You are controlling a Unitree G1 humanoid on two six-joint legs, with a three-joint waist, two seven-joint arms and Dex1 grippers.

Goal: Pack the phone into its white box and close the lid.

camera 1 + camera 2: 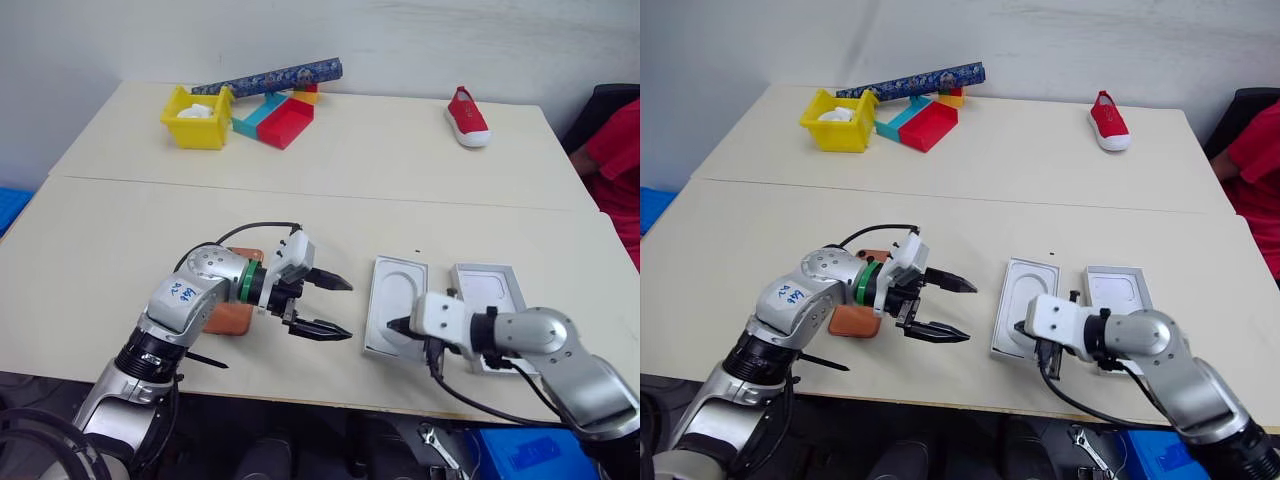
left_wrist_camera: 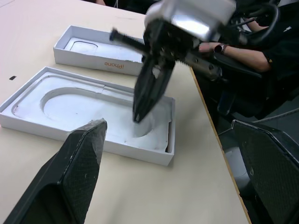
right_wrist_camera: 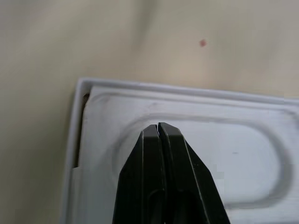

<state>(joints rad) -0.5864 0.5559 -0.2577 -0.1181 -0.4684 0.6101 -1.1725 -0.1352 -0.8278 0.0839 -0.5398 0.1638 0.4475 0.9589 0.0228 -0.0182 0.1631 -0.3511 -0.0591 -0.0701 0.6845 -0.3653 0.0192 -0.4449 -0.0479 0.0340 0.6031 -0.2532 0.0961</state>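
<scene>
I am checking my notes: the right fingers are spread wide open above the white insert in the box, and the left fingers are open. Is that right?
Not quite. The right wrist view shows the right fingers pressed shut, not spread, above the white insert. The left fingers are open, as you say.

Counting what is sitting on the two tables

Two white trays are lying side by side: the white box (image 1: pixel 395 320) with its one moulded insert (image 2: pixel 88 109), and the lid (image 1: pixel 488 300). One phone (image 1: pixel 232 315), one red shoe (image 1: pixel 467 117), one yellow bin (image 1: pixel 197 120), one red bin (image 1: pixel 287 122), one teal bin (image 1: pixel 255 115) and one patterned tube (image 1: pixel 270 77) are showing.
</scene>
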